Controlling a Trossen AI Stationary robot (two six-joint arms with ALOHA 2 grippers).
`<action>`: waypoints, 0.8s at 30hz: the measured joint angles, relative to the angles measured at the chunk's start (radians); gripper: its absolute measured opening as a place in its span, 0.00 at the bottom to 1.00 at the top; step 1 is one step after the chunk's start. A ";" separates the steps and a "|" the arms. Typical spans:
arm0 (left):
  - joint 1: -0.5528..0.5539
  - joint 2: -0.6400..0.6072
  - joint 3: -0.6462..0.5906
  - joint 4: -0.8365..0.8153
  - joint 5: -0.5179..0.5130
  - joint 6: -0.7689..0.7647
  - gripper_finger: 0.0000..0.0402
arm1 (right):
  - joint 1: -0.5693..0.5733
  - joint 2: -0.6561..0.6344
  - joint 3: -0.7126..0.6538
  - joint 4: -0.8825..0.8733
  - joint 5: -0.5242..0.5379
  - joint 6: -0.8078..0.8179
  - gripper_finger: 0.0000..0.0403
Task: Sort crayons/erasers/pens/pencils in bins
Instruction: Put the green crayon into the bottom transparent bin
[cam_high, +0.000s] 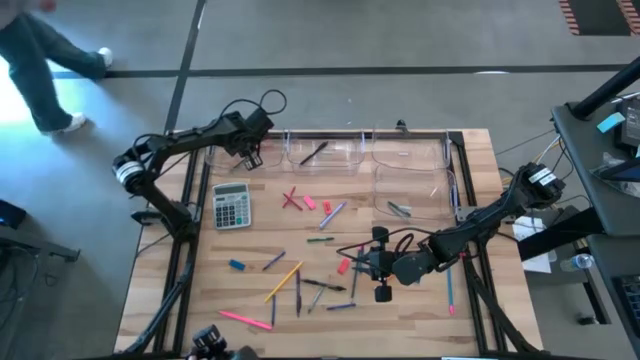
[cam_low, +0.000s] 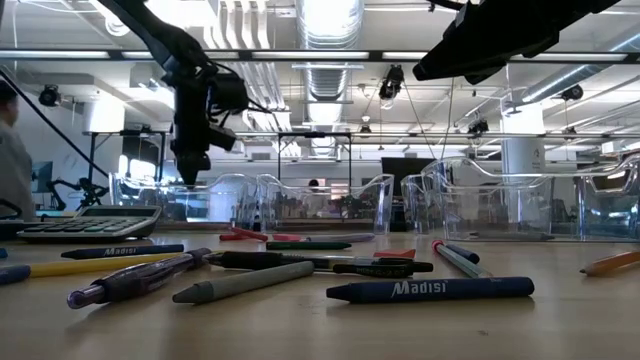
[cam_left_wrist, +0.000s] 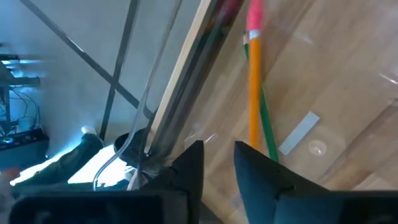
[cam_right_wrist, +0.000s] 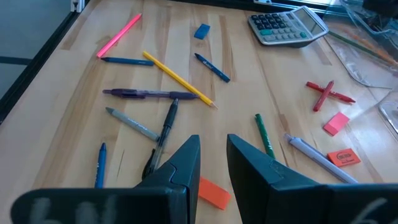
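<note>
My left gripper (cam_high: 250, 157) hangs over the far-left bin (cam_high: 268, 150), fingers (cam_left_wrist: 217, 158) slightly apart with nothing between them. Just beyond its tips an orange pencil (cam_left_wrist: 254, 93) with a pink end and a green pencil (cam_left_wrist: 267, 130) lie flat on the bin's floor. My right gripper (cam_high: 356, 263) waits above the middle of the table, its fingers (cam_right_wrist: 213, 152) a little apart and empty. An orange eraser (cam_right_wrist: 214, 193) lies on the wood under them. Pens, pencils and crayons (cam_right_wrist: 177, 78) lie scattered on the table. One dark pen (cam_high: 315, 152) lies in the second bin.
A grey calculator (cam_high: 231, 205) sits on the table's left side. Two more clear bins (cam_high: 410, 152) (cam_high: 412, 195) stand at the far right, the nearer one holding pens (cam_high: 400, 208). A person (cam_high: 40, 60) walks on the floor beyond the table's far left corner.
</note>
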 joint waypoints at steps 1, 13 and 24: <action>0.000 -0.005 0.000 -0.001 0.000 0.000 0.22 | 0.000 0.000 0.000 0.000 0.000 0.000 0.18; -0.032 -0.333 0.039 0.020 0.084 -0.119 0.35 | 0.000 0.000 -0.001 0.000 0.000 -0.002 0.18; -0.321 -0.859 -0.311 0.619 0.544 -0.411 0.28 | 0.000 0.000 -0.001 0.000 0.000 0.009 0.18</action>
